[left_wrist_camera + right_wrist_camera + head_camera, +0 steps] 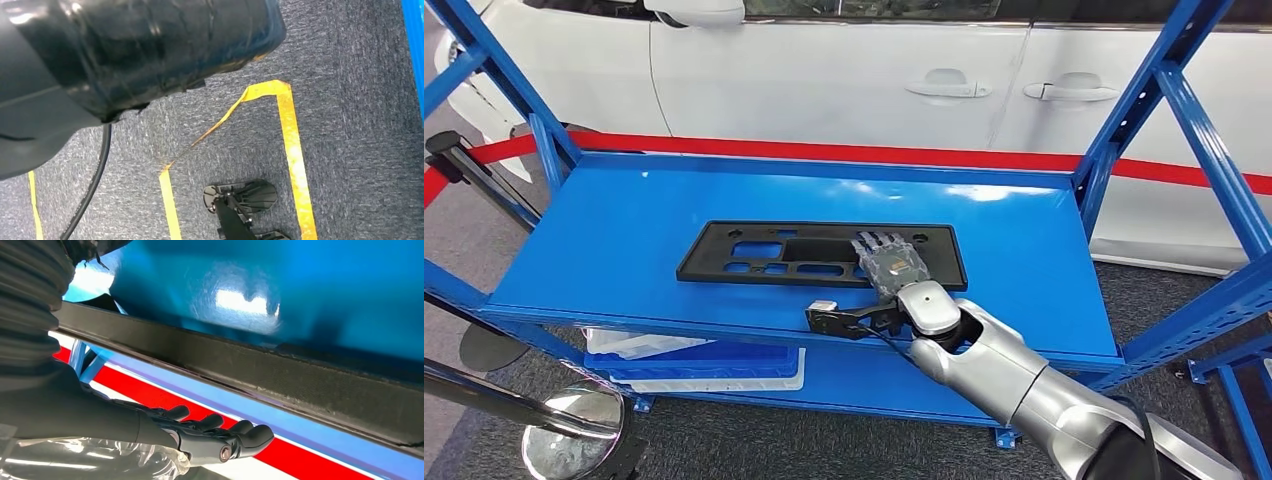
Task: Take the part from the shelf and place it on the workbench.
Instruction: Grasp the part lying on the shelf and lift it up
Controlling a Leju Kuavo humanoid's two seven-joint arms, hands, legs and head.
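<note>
On the blue shelf (pixel 624 240) lies the black part (pixel 754 255), the right hand (pixel 892 262) hovering above its right end, fingers spread, nothing grasped yet. Next comes closing on the part's near edge and lifting.

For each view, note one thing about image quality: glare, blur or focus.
Head view: sharp, with soft glare patches on the blue shelf behind the black part. Right wrist view: bright glare on the shelf, the part's edge blurred. Left wrist view: carpet sharp, the near dark body blurred.
</note>
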